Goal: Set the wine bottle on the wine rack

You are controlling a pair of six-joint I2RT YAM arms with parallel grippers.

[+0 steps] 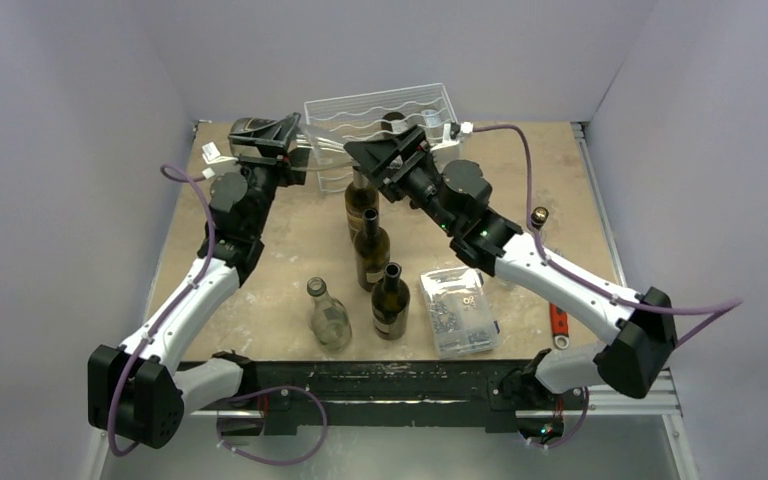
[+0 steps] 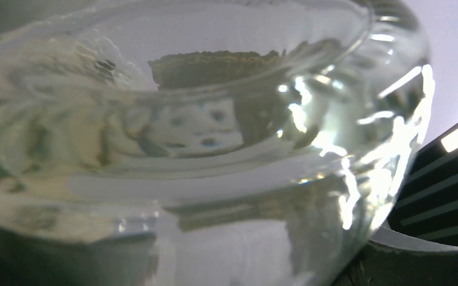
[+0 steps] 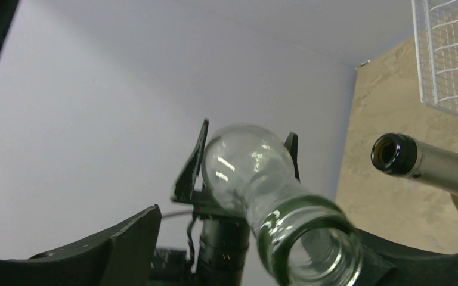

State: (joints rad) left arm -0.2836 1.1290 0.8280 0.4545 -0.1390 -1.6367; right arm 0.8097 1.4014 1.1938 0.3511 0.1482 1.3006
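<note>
Clear glass wine bottle (image 3: pixel 244 170) is off the desk, lying level in the air near the far edge. It sits just in front of the left end of the white wire wine rack (image 1: pixel 380 105), in no cradle.

Left gripper (image 1: pixel 285 140): black fingers (image 3: pixel 198 158) are set against both sides of the round body, gripping it. Right gripper (image 1: pixel 380 150): claw wide, with the thick-lipped mouth of the bottle between the jaws. Contact there I cannot tell.

Around:
- The rack is thin wire in wavy rows, at the far edge of the tan mottled desk (image 1: pixel 280 270).
- A brown glass bottle (image 1: pixel 360 200) stands upright right under the right gripper.
- A second dark bottle (image 1: pixel 371 255) and a third dark bottle (image 1: pixel 390 300) stand in line toward the near edge.
- A short clear glass bottle (image 1: pixel 328 315) stands upright just left of the third.
- A clear plastic box of small metal parts (image 1: pixel 457 310) lies to their right.
- A red-handled tool (image 1: pixel 558 325) lies near the right edge.
</note>
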